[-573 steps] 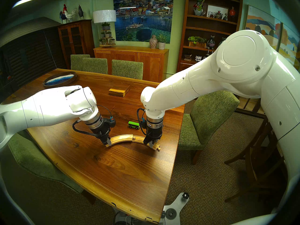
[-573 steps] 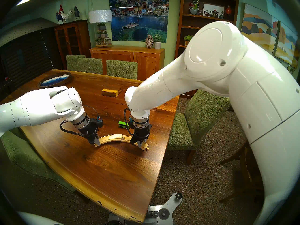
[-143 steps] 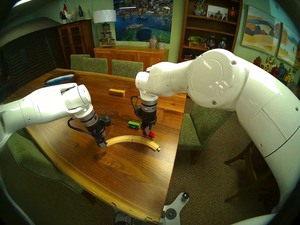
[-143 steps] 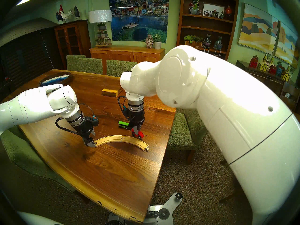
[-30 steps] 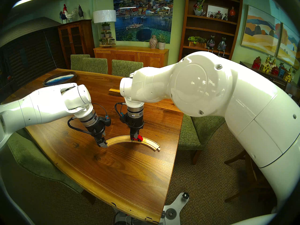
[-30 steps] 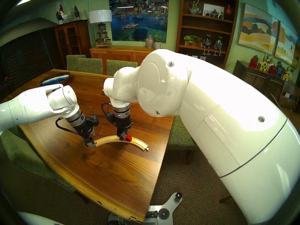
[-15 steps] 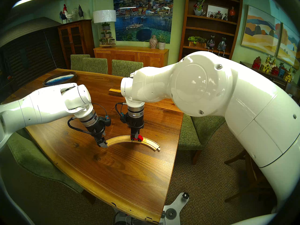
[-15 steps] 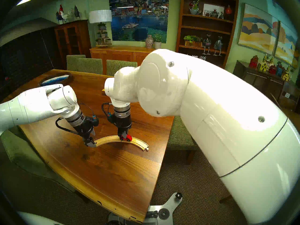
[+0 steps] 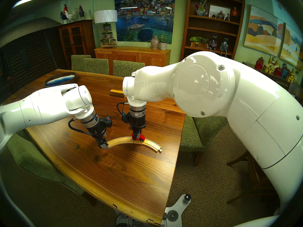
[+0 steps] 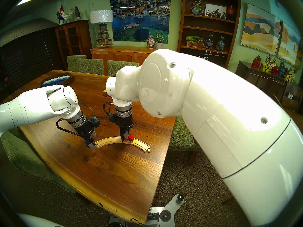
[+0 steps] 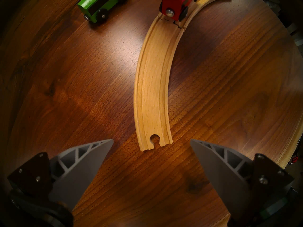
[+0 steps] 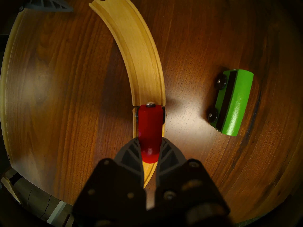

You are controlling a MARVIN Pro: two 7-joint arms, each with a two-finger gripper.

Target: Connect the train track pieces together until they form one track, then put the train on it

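Because the two pale curves are already locked into one track near our edge of the surface, what has changed in the last few seconds concerns the train alone. Nearest us, at the nine o'clock end of the arc, the left gripper has kept its place. Its fingers are spread wide either side of the socket end and hold nothing. At the arc's crown, about twelve o'clock, the red engine now stands on the joint between the two pieces. A few seconds ago it was held over the bare surface just beyond the track, at one o'clock of that joint. The right gripper points straight down and its fingers are clenched on the engine's flanks. Across the last second we see only a slight shift there, so we judge the engine is set down but not yet let go. From the wrist views the wheels seem to sit in the grooves, though we cannot be sure of all four. Farther off, the green carriage lies on the surface clear of the track, at three o'clock of the engine in the right wrist view, so half the train is still to come. Beyond it sits the wooden block, untouched.
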